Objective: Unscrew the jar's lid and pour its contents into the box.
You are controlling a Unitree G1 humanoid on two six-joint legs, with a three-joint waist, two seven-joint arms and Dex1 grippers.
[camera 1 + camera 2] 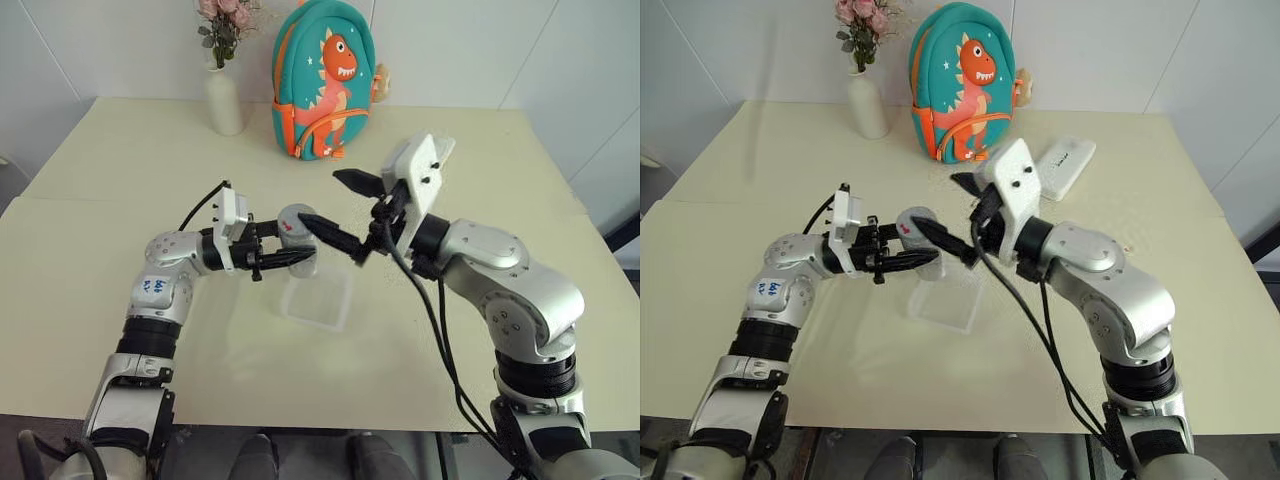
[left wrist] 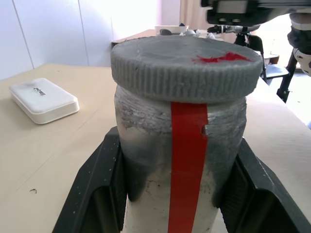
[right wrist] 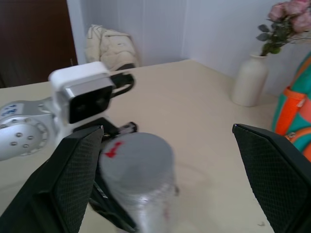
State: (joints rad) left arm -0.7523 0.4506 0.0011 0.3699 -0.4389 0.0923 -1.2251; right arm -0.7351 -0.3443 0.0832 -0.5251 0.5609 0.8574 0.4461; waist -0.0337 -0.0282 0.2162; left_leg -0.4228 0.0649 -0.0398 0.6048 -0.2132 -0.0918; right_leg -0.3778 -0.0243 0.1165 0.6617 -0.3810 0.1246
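The left gripper (image 1: 285,250) gripped the jar (image 2: 180,145), lid (image 2: 184,68) on; at its 3 o'clock the right gripper (image 1: 345,210) was open.

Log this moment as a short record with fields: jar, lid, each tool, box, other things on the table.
jar: jar held above the box, red tape down its side
lid: lid on the jar
left tool: left tool shut on the jar
right tool: right tool open, beside the lid
box: box on the table under the jar
other: vase, backpack, white case
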